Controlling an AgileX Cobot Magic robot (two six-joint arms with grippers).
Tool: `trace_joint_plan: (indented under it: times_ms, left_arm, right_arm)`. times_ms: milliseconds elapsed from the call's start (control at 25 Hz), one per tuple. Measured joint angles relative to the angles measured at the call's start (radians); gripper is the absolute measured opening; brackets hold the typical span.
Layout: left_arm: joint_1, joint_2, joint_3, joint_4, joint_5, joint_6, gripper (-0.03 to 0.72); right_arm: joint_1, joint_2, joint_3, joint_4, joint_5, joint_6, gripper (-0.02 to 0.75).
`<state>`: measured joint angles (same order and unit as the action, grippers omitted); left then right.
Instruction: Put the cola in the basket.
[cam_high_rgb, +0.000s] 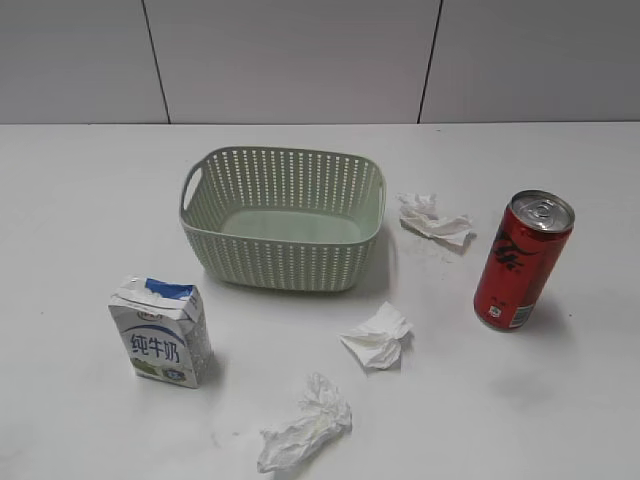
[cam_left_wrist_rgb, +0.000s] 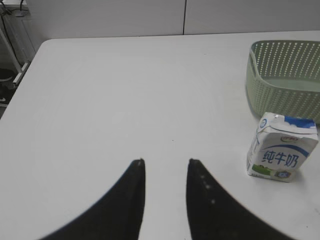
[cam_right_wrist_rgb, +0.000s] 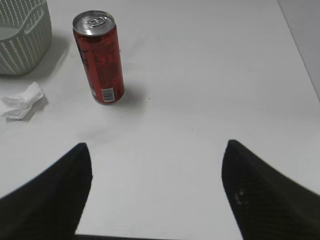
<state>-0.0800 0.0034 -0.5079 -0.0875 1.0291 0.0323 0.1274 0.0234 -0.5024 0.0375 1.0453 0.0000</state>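
The cola (cam_high_rgb: 523, 260) is a tall red can with a silver top, standing upright on the white table to the right of the basket (cam_high_rgb: 284, 218). The basket is pale green, perforated and empty. In the right wrist view the cola (cam_right_wrist_rgb: 99, 56) stands ahead and to the left of my right gripper (cam_right_wrist_rgb: 157, 150), which is wide open and empty. The basket's corner (cam_right_wrist_rgb: 22, 37) shows at the upper left there. My left gripper (cam_left_wrist_rgb: 165, 162) is open and empty over bare table, with the basket (cam_left_wrist_rgb: 284, 77) at the far right. Neither gripper shows in the exterior view.
A white-and-blue milk carton (cam_high_rgb: 161, 331) stands at the front left of the basket and also shows in the left wrist view (cam_left_wrist_rgb: 281, 147). Crumpled tissues lie right of the basket (cam_high_rgb: 433, 220), in front of it (cam_high_rgb: 379, 336) and nearer the front edge (cam_high_rgb: 304, 424).
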Motion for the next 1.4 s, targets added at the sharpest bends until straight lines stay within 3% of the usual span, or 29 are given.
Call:
trace_joint_plan:
  times_ms: [400, 760, 1080, 1280, 1400]
  left_arm:
    - [0.0, 0.0, 0.0, 0.0, 0.0, 0.0, 0.228]
    - [0.0, 0.0, 0.0, 0.0, 0.0, 0.0, 0.228]
    - [0.0, 0.0, 0.0, 0.0, 0.0, 0.0, 0.228]
    - [0.0, 0.0, 0.0, 0.0, 0.0, 0.0, 0.228]
    - [0.0, 0.0, 0.0, 0.0, 0.0, 0.0, 0.228]
  right_arm:
    - [0.0, 0.38, -0.074, 0.028, -0.04, 0.0, 0.63]
    - [0.0, 0.812, -0.242, 0.057, -0.073, 0.0, 0.571]
    - [0.005, 1.133, -0.425, 0.258, -0.082, -0.159, 0.581]
    - [0.1, 1.282, -0.5, 0.256, -0.091, -0.171, 0.589]
    - [0.181, 1.365, -0.54, 0.165, -0.106, -0.106, 0.591]
